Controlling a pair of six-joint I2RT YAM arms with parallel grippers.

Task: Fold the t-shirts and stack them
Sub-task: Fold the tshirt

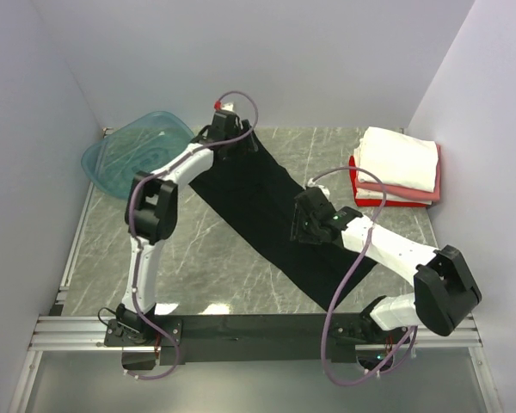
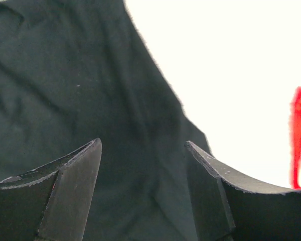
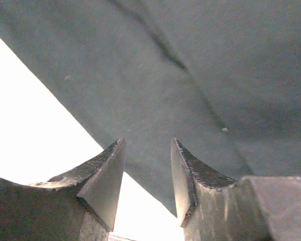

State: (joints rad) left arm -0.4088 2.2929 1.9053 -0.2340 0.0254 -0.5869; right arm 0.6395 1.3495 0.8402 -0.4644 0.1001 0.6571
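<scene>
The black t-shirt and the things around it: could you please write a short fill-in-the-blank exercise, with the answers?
1. The left gripper and the right gripper stand ____ over the black t-shirt.
2. The top shirt of the folded stack is ____.
3. The teal tub sits at the far ____ corner of the table.
Answers: open; white; left.
</scene>
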